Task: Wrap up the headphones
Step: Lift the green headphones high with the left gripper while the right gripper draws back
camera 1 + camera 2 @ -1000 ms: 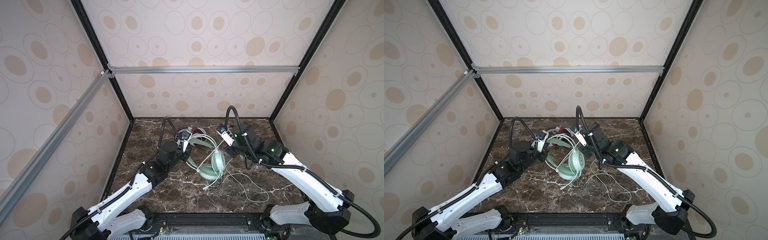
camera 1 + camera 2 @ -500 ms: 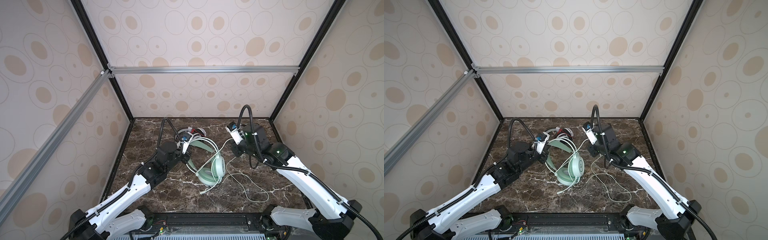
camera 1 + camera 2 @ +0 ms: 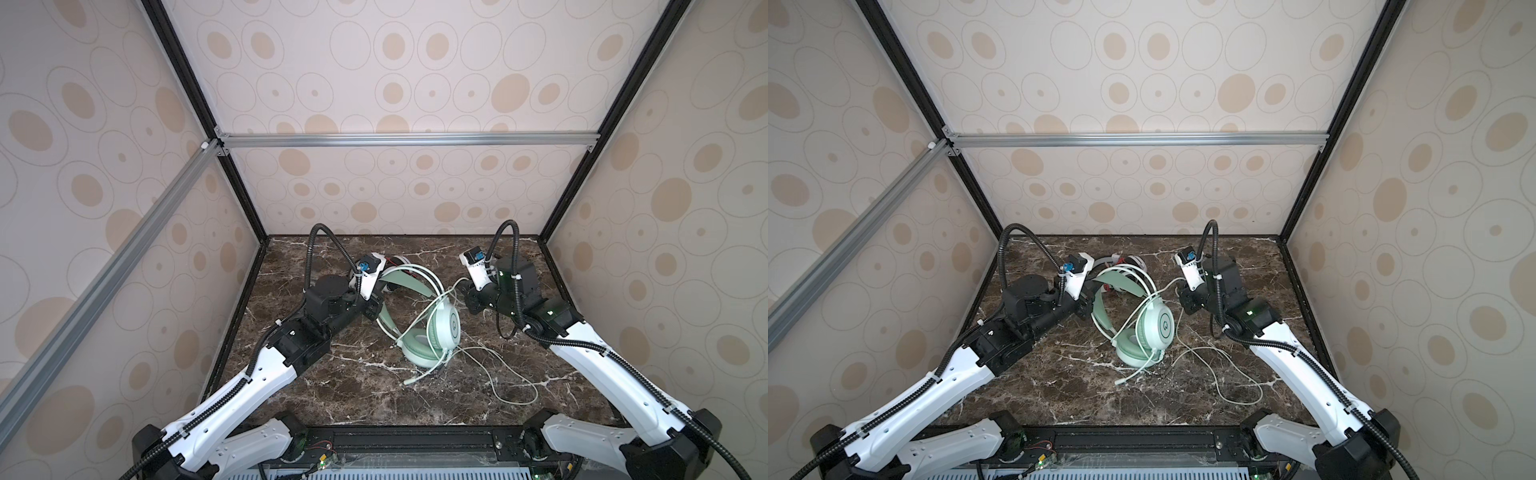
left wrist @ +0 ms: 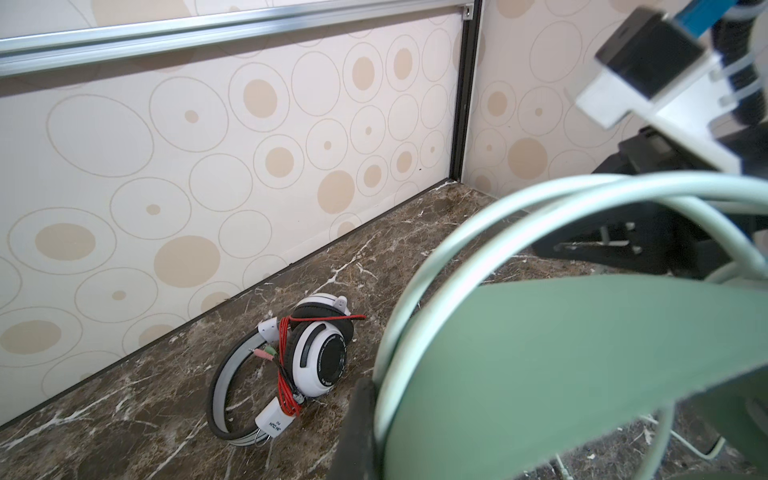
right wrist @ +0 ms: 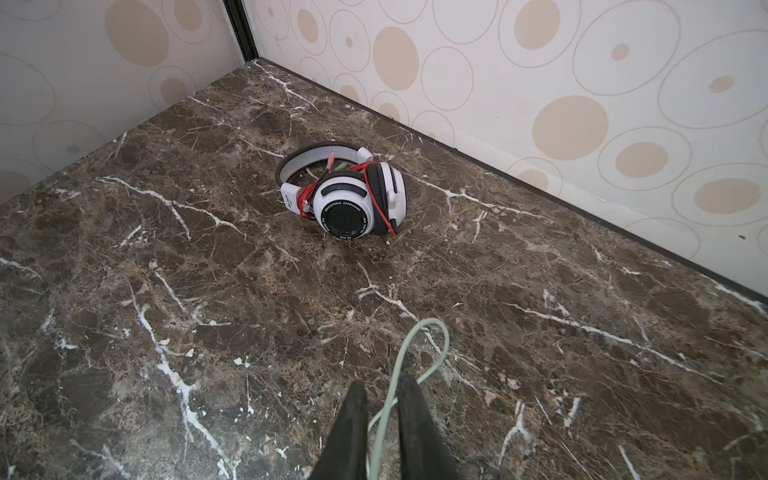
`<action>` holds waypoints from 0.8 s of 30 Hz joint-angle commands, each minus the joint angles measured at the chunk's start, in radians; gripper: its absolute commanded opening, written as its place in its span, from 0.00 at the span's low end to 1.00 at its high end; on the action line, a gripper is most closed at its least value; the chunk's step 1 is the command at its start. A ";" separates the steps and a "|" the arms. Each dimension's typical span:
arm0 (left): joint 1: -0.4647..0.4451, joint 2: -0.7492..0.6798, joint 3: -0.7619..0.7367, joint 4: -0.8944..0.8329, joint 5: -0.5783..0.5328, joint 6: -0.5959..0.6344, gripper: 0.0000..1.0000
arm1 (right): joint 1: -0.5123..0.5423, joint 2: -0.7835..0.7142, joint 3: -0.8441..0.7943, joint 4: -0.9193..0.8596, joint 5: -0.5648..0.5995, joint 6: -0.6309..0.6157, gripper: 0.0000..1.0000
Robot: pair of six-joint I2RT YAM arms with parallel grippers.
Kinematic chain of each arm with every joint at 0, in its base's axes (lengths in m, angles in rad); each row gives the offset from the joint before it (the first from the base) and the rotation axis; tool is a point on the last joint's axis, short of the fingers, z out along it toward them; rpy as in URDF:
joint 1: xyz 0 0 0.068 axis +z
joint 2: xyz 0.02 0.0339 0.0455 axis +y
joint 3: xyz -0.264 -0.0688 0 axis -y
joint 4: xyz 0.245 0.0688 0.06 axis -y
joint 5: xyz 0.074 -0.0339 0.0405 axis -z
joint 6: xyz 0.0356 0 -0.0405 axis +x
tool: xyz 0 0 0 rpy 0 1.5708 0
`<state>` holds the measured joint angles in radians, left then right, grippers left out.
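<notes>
White headset (image 5: 357, 199) wrapped. Green headset (image 3: 440, 328) cord (image 5: 433, 320) mostly loose. Left gripper (image 3: 375, 315) clamps band (image 4: 540, 353); right gripper (image 5: 382, 382) ajar, cord seemingly slack between.

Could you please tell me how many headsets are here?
2: the mint-green headset in the middle of the table; the white headset behind it, near the back wall. None appears hidden.

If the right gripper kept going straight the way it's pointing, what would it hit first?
Apart from the pale cord looped through its jaws, the right gripper likely meets the marble tabletop first, since it seems angled down; if level, the white headset ahead.
</notes>
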<state>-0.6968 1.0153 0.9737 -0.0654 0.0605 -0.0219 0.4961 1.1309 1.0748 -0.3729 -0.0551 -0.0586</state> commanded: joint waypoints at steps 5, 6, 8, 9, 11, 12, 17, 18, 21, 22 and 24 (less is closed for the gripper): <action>-0.003 -0.030 0.110 0.130 0.102 -0.141 0.00 | -0.049 -0.027 -0.090 0.220 -0.121 0.089 0.16; -0.003 -0.030 0.117 0.139 0.114 -0.152 0.00 | -0.053 -0.026 -0.095 0.235 -0.131 0.096 0.14; -0.003 -0.028 0.134 0.145 0.132 -0.168 0.00 | -0.055 -0.016 -0.098 0.254 -0.147 0.105 0.11; -0.004 -0.027 0.142 0.146 0.138 -0.175 0.00 | -0.055 -0.013 -0.099 0.264 -0.156 0.109 0.11; -0.004 -0.026 0.153 0.153 0.146 -0.187 0.00 | -0.055 -0.010 -0.112 0.294 -0.175 0.115 0.11; -0.004 -0.026 0.158 0.157 0.153 -0.196 0.00 | -0.056 -0.011 -0.122 0.319 -0.186 0.118 0.11; -0.003 -0.021 0.172 0.174 0.172 -0.226 0.00 | -0.057 -0.016 -0.178 0.422 -0.235 0.145 0.16; -0.004 -0.021 0.171 0.183 0.176 -0.234 0.00 | -0.057 -0.012 -0.189 0.446 -0.243 0.154 0.17; -0.004 -0.020 0.175 0.209 0.189 -0.261 0.00 | -0.055 0.011 -0.209 0.501 -0.266 0.184 0.17; -0.003 -0.017 0.176 0.216 0.191 -0.268 0.00 | -0.056 0.020 -0.214 0.517 -0.274 0.191 0.18; -0.005 -0.015 0.180 0.233 0.196 -0.287 0.00 | -0.054 0.042 -0.225 0.548 -0.295 0.213 0.19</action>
<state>-0.6968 1.0153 1.0836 0.0376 0.2222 -0.2211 0.4461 1.1473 0.8677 0.0776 -0.3031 0.1089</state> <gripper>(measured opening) 0.072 0.186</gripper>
